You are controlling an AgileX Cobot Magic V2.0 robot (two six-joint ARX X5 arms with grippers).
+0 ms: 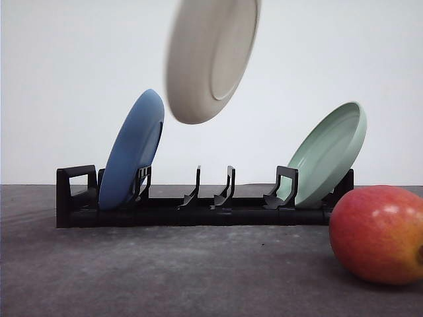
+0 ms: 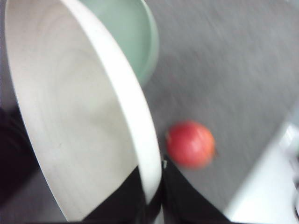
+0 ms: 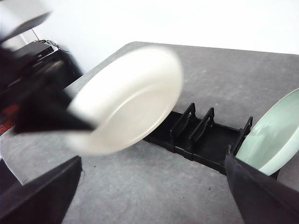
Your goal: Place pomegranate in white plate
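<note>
Pomegranate sits on the dark grey table down at four o'clock in the front view, red skin with yellow-orange patches, cut off by the frame edge, just in front of the right end of the black dish rack and apart from it. In the left wrist picture it shows as a blurred red ball on the table beyond the plate's edge. The white plate is up in the air at twelve o'clock, tilted on edge, its underside turned toward the front camera, well above the rack and touching nothing there. The left gripper has it: dark fingers stand on either side of the plate's rim, pinching that rim between them. From the right wrist camera the plate shows its underside, blurred, with the left arm's dark shape at nine o'clock on its edge. The right gripper is held high, its two dark fingertips spread wide with nothing between them. On the rack, the blue plate leans in the left slots at nine o'clock and the pale green plate leans at three o'clock, with bare posts between them.
</note>
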